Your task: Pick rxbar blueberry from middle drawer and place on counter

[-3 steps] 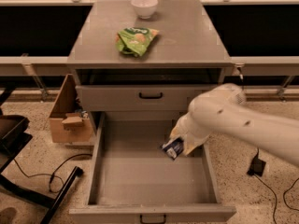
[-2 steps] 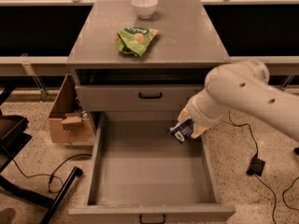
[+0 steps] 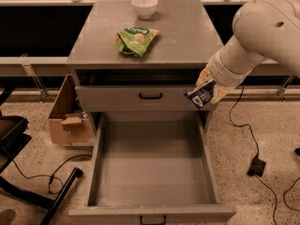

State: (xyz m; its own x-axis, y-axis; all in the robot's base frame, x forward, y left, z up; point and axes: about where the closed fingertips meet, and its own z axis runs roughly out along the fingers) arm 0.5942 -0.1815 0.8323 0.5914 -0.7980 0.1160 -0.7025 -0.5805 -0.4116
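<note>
The gripper (image 3: 209, 87), fingers clamped on the rxbar blueberry (image 3: 200, 96), has lifted it clear of the middle drawer (image 3: 150, 172) and holds it off to the right, just under the bench (image 3: 187, 41) edge. A second ago the bar sat lower, over the drawer's right wall; placing likely comes next

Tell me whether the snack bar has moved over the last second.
Yes. Gripped by the claw, the snack bar has risen rightward out of the open drawer and now hangs level with the closed drawer front above it.
</note>
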